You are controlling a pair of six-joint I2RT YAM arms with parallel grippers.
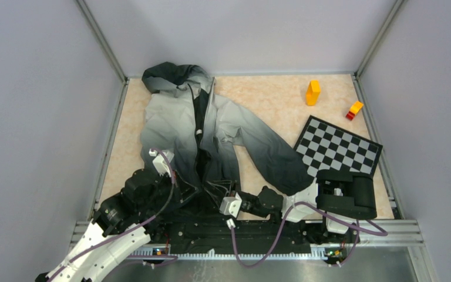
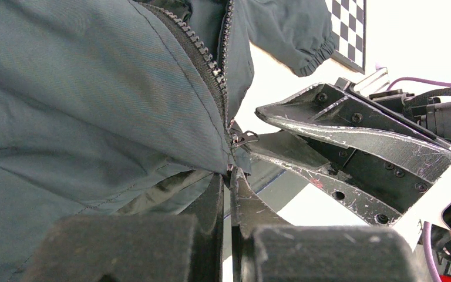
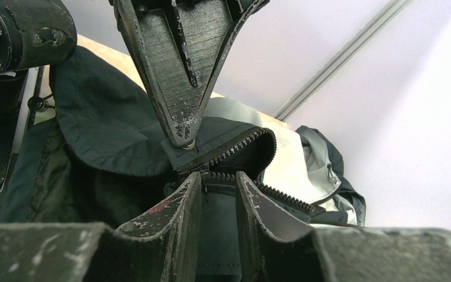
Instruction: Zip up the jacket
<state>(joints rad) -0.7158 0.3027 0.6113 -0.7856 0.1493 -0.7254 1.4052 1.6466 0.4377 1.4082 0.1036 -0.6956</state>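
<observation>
Jacket (image 1: 176,126) lies unzipped from the far-left corner down to the near edge. My left gripper (image 3: 182,140) pinches the hem beside the zipper (image 2: 211,64), I judge to anchor it. My right gripper (image 3: 218,188) straddles the zipper's foot; I cannot tell whether it grips.

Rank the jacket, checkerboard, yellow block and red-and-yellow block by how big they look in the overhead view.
1. jacket
2. checkerboard
3. yellow block
4. red-and-yellow block, only slightly smaller than the yellow one
</observation>
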